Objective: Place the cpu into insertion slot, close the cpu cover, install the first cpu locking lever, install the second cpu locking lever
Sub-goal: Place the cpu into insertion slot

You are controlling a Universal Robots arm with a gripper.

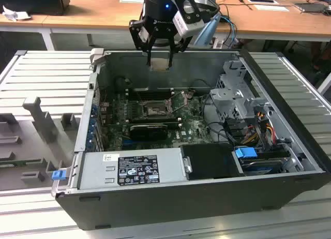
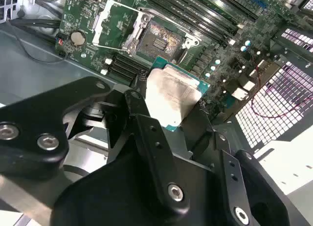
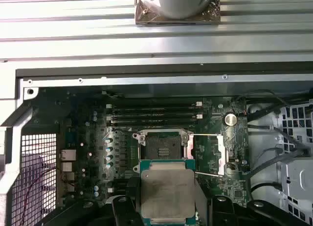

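In both wrist views our gripper clamps the cpu by two opposite edges, its metal face toward the cameras. Beyond it the insertion slot lies bare, with the cpu cover swung open beside it. The exterior view adds height: we hang by the computer case's far rim, well above the motherboard.

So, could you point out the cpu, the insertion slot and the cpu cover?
cpu (image 3: pixel 167 194), first wrist view, middle of its metal top.
insertion slot (image 3: pixel 164 146), first wrist view, dark centre.
cpu cover (image 3: pixel 220 155), first wrist view, its silvery frame.
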